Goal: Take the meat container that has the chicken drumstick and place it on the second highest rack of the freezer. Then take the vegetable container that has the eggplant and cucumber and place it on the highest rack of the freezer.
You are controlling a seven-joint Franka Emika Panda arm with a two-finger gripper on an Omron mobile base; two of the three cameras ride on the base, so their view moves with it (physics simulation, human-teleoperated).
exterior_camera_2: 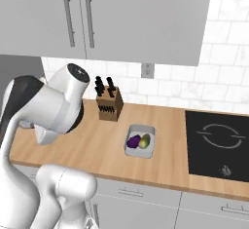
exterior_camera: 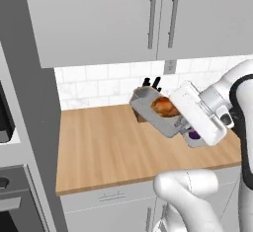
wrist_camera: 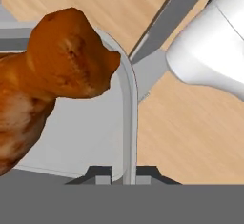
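Observation:
The grey meat container (exterior_camera: 148, 108) hangs tilted above the wooden counter (exterior_camera: 108, 147), with the orange-brown chicken drumstick (exterior_camera: 164, 106) lying in it. My gripper (exterior_camera: 180, 123) is shut on the container's near rim. In the hand view the two fingertips (wrist_camera: 100, 173) stand on either side of the container's rim (wrist_camera: 129, 104), with the drumstick (wrist_camera: 57, 75) close up at the left. The vegetable container (exterior_camera_2: 141, 128) rests on the counter with the purple eggplant (exterior_camera_2: 133, 141) and the pale cucumber (exterior_camera_2: 144, 141) inside; my hand half covers this container (exterior_camera: 196, 142). The freezer and its racks are out of view.
A knife block (exterior_camera_2: 108, 105) stands against the tiled wall behind the vegetable container. A black cooktop (exterior_camera_2: 219, 145) is set into the counter at the right. Wall cabinets (exterior_camera: 99, 19) hang overhead. A tall grey panel with black ovens (exterior_camera: 10, 127) borders the counter on the left.

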